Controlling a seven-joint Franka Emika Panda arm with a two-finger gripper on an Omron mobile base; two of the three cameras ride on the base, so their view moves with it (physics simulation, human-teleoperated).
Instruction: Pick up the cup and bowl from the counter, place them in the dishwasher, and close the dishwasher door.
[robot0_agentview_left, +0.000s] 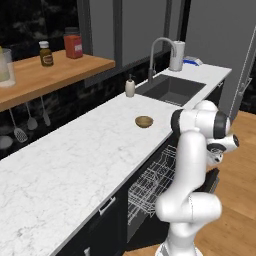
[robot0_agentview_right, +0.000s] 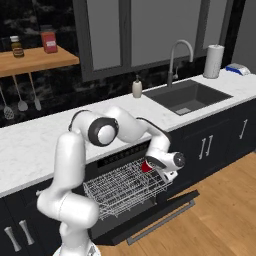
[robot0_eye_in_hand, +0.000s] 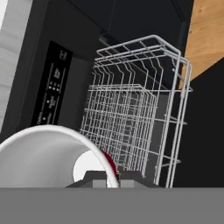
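You are about to set the cup into the dishwasher rack.
Your pincer grips the cup by its rim, above the wire rack; lower it straight between the wires, then release. The bowl waits on the counter.

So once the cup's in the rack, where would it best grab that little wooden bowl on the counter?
Probably by the rim, coming straight down: the bowl sits upright and open on the counter, shallow and low, so one finger inside and one outside the wall should suit it.
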